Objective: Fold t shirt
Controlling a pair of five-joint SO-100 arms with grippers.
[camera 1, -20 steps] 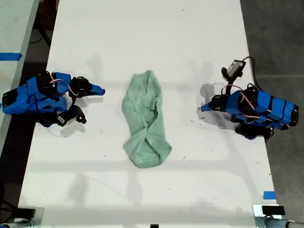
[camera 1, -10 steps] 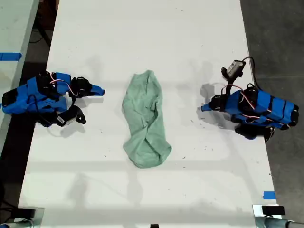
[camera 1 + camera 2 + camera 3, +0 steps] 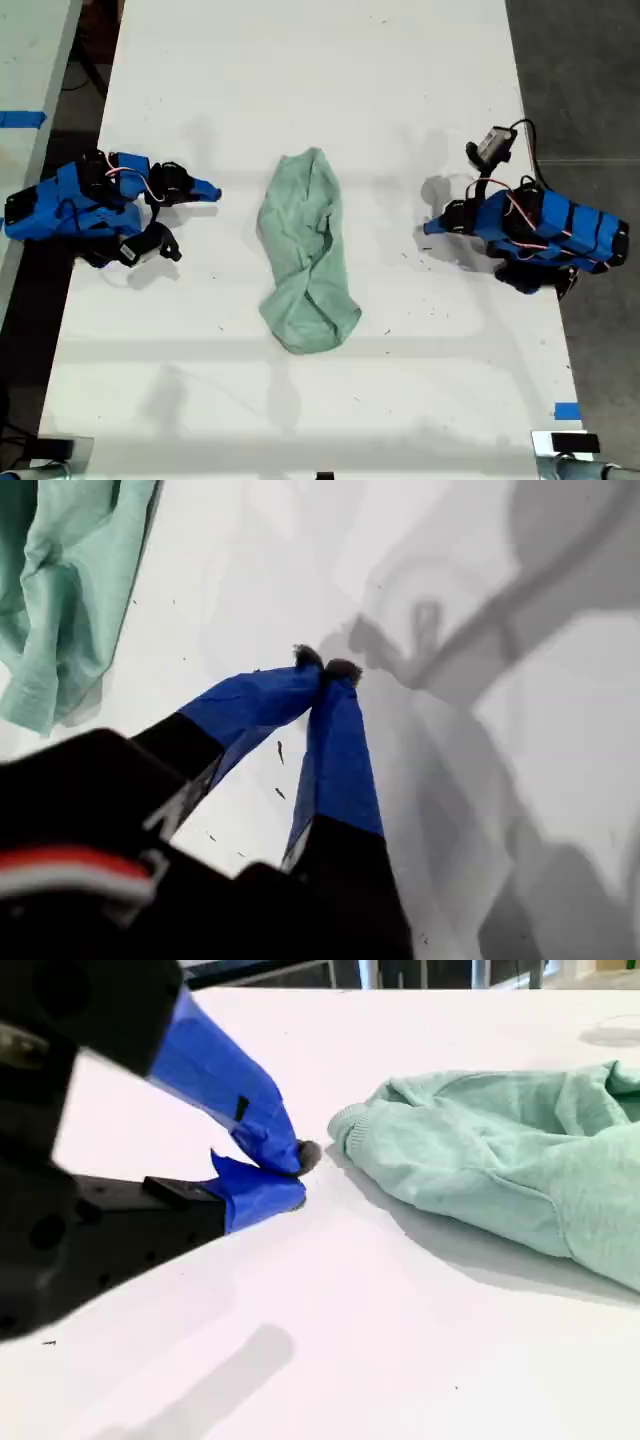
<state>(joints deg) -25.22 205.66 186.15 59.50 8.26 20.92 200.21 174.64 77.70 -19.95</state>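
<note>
The wrinkled pale mint-green fabric t shirt [image 3: 308, 255] is lying mid flat white counter [image 3: 450, 80], running far-to-near between both arms, my clenched, empty second tool [image 3: 293, 1176] sitting nearer it than my equally clenched first tool [image 3: 325, 667].

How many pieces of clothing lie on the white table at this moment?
1. The t shirt lies crumpled at the middle of the table in the exterior view, between the two arms, touching neither. Nothing appears hidden under it, though its folds could cover something small.

surface: white table [image 3: 300, 60] | on it: crumpled t shirt [image 3: 305, 250], lying flat, mid-table
</note>
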